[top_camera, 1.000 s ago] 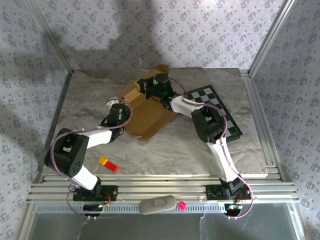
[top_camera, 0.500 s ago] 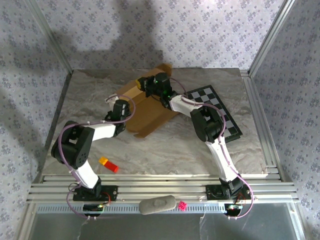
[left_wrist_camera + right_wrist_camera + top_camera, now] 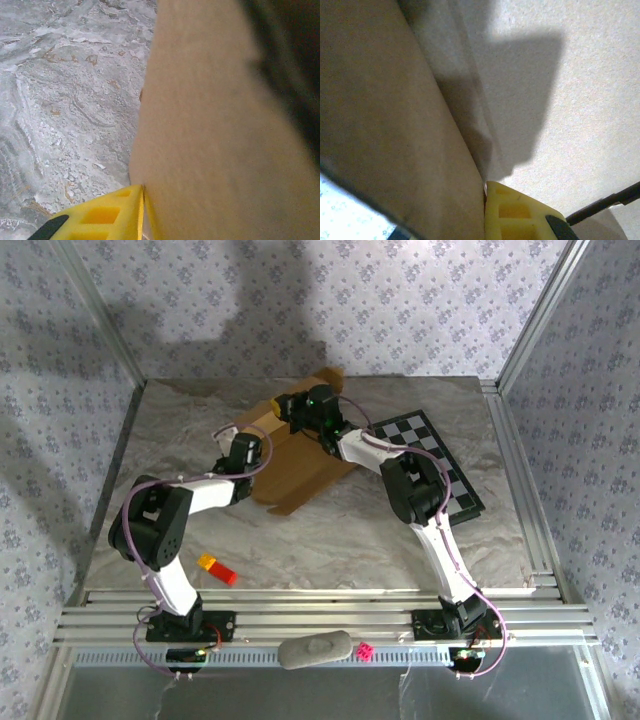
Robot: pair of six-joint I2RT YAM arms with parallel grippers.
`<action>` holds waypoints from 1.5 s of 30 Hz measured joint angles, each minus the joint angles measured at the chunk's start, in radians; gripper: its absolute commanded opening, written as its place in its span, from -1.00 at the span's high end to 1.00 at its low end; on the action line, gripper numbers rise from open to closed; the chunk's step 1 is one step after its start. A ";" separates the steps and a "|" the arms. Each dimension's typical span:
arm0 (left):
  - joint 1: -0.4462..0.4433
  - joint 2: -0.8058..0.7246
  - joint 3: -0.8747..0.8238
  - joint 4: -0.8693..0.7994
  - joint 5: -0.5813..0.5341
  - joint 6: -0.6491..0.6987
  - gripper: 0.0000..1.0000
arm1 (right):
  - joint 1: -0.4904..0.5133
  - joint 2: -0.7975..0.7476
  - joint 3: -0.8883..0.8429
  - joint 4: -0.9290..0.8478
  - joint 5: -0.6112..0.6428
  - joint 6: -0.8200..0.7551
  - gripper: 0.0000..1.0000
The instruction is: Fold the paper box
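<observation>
Paper box [image 3: 300,465] sits back-centre on the worktop [image 3: 350,540], partly unfolded. The left tool [image 3: 247,447] is at its left edge with a yellow finger [image 3: 100,220] hard against a cardboard flap, but I can't tell whether it's gripping or just open. The right tool [image 3: 293,407] is at the far edge, closed, its finger [image 3: 515,215] touching cardboard. The box's right corner is near the checkered board [image 3: 430,455], and the near half of the worktop is open apart from a small orange-and-yellow block [image 3: 217,568] front-left.
</observation>
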 measured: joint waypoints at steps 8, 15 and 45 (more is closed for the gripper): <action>0.032 0.037 0.035 0.014 0.010 0.038 1.00 | 0.001 0.007 0.021 -0.017 0.027 0.002 1.00; 0.035 0.044 0.081 -0.066 0.005 0.039 1.00 | 0.001 0.014 0.043 -0.048 0.039 0.010 1.00; 0.025 0.089 0.256 -0.358 -0.021 -0.032 1.00 | 0.001 0.017 0.071 -0.098 0.079 0.012 1.00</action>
